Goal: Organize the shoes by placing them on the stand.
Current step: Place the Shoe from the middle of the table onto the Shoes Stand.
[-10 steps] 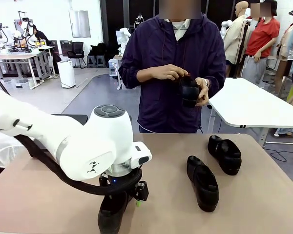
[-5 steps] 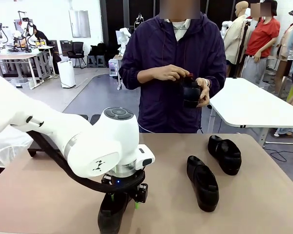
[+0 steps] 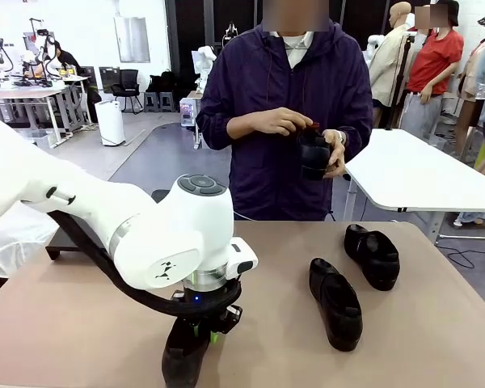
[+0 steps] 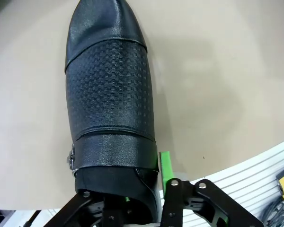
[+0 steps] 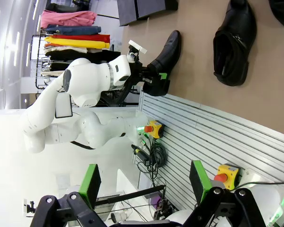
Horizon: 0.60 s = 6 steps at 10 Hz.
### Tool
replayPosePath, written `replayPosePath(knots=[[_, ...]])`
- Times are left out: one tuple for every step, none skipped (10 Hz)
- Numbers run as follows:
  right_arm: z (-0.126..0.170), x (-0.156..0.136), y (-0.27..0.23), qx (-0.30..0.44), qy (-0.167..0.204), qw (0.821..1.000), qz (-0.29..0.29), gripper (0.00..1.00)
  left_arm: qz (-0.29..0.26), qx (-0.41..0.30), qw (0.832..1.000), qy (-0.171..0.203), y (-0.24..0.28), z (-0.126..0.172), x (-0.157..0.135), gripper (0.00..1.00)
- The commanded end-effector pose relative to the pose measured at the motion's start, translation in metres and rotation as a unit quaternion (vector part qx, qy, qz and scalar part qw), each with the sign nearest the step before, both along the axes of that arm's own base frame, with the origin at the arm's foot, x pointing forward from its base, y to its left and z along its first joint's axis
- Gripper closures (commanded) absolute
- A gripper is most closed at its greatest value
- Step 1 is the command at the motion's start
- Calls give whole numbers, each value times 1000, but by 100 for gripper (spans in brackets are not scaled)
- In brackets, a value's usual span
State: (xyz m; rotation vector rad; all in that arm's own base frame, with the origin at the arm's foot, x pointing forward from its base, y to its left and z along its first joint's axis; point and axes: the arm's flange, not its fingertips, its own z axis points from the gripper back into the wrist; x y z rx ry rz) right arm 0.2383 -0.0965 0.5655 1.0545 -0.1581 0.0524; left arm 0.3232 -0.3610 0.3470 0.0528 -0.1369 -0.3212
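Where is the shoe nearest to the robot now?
In the front view, the shoe lies at the near edge of the table, left of centre, under the left pincer, which straddles one of its side walls; two more shoes lie farther right.

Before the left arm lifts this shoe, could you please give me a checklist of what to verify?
1. Left gripper around the near shoe's side wall: ok.
2. Grip firm: cannot tell; one pad lies at the shoe's side, the other is hidden.
3. Right gripper open and empty: ok.
4. Person's hands off the table: ok; they hold another shoe at chest height.
5. Two other shoes lie well to the right: ok.
6. Stand top free: cannot tell; little of it shows.
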Motion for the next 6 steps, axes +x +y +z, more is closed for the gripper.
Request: replayPosePath(knots=[[6, 1, 1, 13, -2, 1000, -2, 0, 11, 13, 1000, -11, -5, -1, 3, 100], [6, 1, 1, 13, -2, 1000, -2, 0, 13, 13, 1000, -10, -5, -1, 3, 100], [6, 1, 1, 13, -2, 1000, -2, 0, 13, 12, 1000, -10, -4, 0, 3, 100], [6, 1, 1, 13, -2, 1000, -2, 0, -1, 4, 1000, -5, -2, 4, 1, 100], [6, 1, 1, 13, -2, 1000, -2, 0, -15, -8, 1000, -2, 1, 17, -5, 100], [6, 1, 1, 13, -2, 1000, -2, 0, -42, -17, 999, 0, 5, 39, -15, 100]])
